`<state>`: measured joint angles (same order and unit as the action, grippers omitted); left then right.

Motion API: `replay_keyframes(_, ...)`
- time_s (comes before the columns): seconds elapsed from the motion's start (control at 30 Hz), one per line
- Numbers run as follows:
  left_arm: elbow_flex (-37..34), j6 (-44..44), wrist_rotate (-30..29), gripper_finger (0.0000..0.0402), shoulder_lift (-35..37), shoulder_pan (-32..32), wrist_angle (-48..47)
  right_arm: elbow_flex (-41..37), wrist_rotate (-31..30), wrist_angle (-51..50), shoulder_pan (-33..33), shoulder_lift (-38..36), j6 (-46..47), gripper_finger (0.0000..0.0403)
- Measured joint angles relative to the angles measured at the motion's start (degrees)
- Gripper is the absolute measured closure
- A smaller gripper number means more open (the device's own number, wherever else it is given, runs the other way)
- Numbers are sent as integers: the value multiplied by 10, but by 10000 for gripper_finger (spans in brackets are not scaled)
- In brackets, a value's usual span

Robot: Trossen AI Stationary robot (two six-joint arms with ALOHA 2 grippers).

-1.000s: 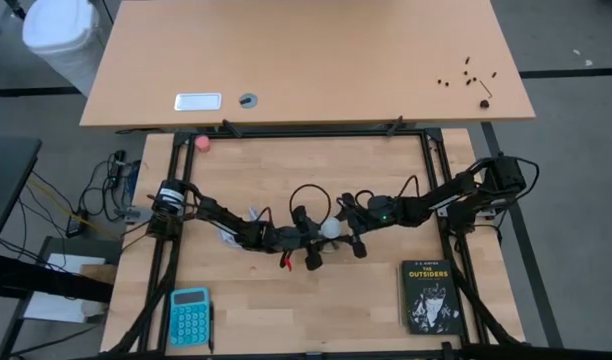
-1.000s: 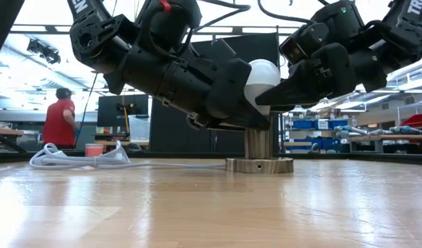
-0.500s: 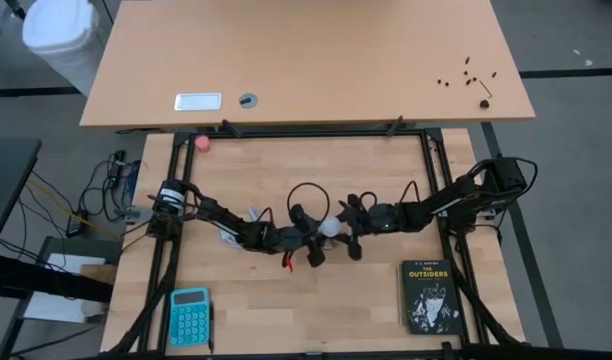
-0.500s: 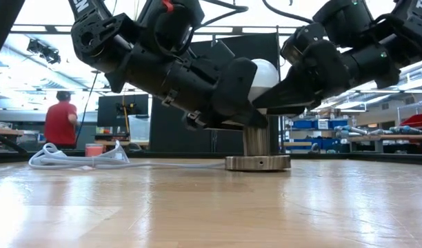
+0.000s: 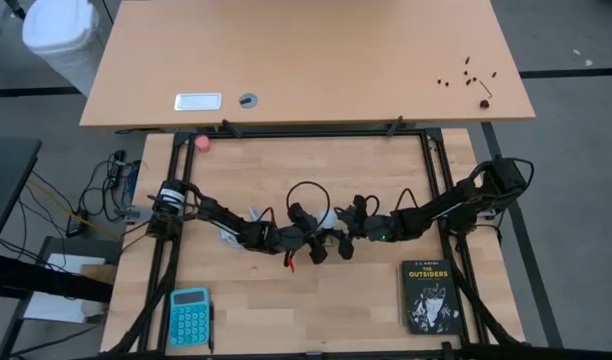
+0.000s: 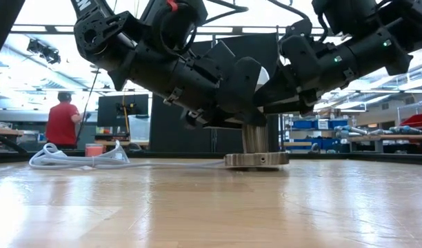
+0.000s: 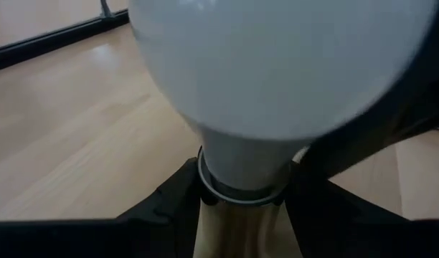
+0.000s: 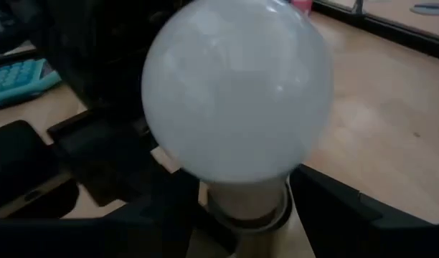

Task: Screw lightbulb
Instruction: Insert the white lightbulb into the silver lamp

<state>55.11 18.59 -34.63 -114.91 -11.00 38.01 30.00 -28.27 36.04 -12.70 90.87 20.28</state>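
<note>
**Op:** Entry. The small white frosted pear-shaped lightbulb point(image 8: 237, 100) stands upright in the round metallic socket point(image 6: 257, 160) mid-bench, between both arms. The left end effector point(image 7: 242, 215) is drawn narrow on the socket post just under the bulb's collar. The right end effector point(image 8: 247, 215) sits on the neck from the opposite side, jaws closed partway against it.

**Obs:** How do you expect it to handle?

**Op:** My judgement is that it is light, rigid, thin-walled and breakable. The frosted globe looks smooth, so fingers could slide on it. I would grip low on the neck, where it narrows and seems stiffer, and squeeze gently. The socket needs bracing or it will spin along.

**Obs:** Which view gives you what?

**Op:** The wrist views show the neck, the collar and the finger contact. The high view hides part of the bulb under the arms, but it tells left from right. The low view shows the socket base flat on the wooden bench point(image 6: 197, 207) and the white cord point(image 6: 80, 160) trailing off. Thread depth shows in none of them.
</note>
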Motion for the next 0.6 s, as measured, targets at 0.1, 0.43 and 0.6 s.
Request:
replay_keyframes(0.1, 0, -1, -1, 223, 0, 0, 0, 0, 7, 2, -1, 0, -12, 174)
replay_keyframes(0.43, 0, -3, 7, 223, 0, -5, -6, 0, 69, -29, 11, -11, -71, 135)
replay_keyframes(0.6, 0, 3, 0, 223, 0, -4, -10, -1, 106, -113, 20, -58, -84, 104)
